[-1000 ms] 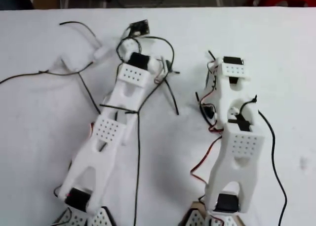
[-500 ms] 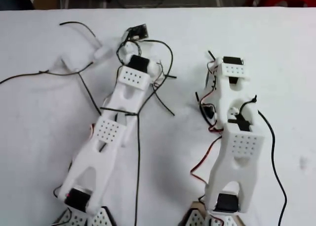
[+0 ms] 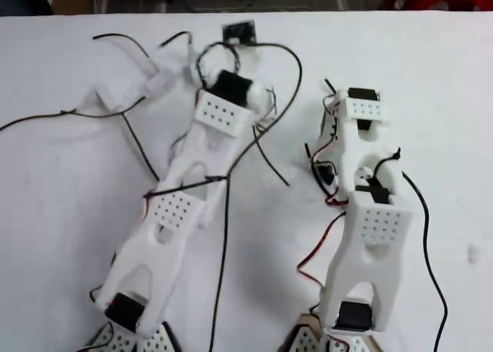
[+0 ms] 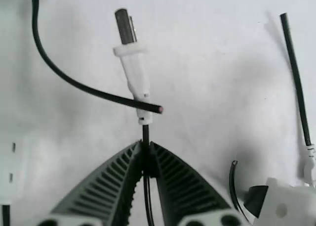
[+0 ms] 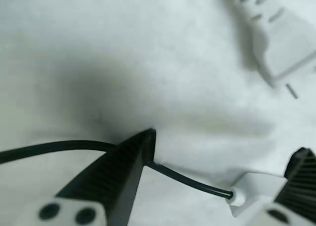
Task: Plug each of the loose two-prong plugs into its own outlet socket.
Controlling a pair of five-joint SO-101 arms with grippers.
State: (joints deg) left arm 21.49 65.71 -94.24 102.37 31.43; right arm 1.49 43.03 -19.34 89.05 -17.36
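A white two-prong plug lies on the white table with its metal prongs pointing away from my left gripper. That gripper is shut on the plug's thin black cord just behind the plug body. The left arm stretches across to the far middle of the table. My right gripper stands open low over the table. Another white plug with a black cord lies close to one of its fingers. A white outlet block with slots lies a little beyond.
Several loose black cords loop around the left arm, and one cut end crosses the held plug. A small black block sits near the far edge. A slotted white piece is at the left wrist view's edge. The right arm stretches forward over the table.
The left arm has swung farther away and to the right, dragging the cords and the small black block with it. The right arm has kept still.
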